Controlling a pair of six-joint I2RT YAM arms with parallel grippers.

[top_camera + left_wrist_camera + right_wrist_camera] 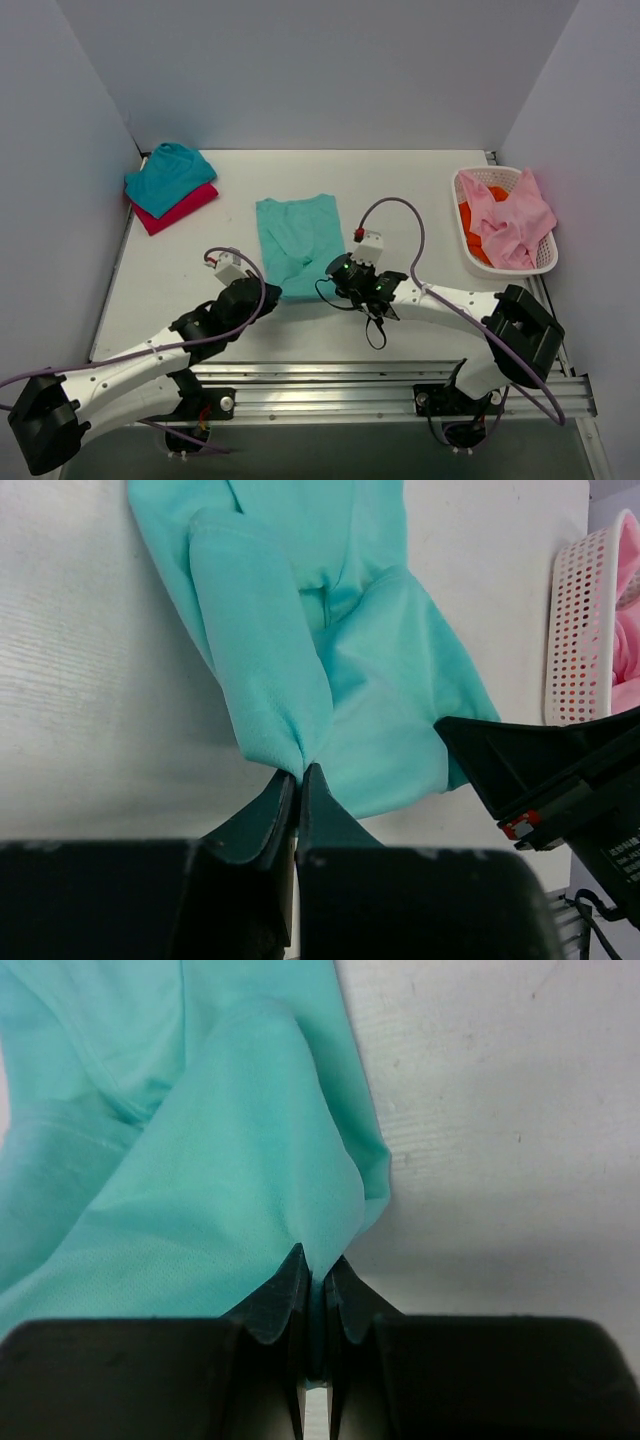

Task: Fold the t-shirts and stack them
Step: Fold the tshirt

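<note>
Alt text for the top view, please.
The left gripper and right gripper each pinch a near corner of the mint-green t-shirt, centre frame. Back left, a teal shirt lies on a magenta shirt; at right, a white basket holds pink cloth.

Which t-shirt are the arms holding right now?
The mint-green t-shirt at mid-table: the left gripper and right gripper each pinch its near edge. The teal t-shirt lies stacked on the magenta one, untouched, far left.

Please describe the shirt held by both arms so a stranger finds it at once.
On the white table, look at the middle. The mint-green shirt lies there alone, paler than the teal shirt piled on the red shirt at far left.
</note>
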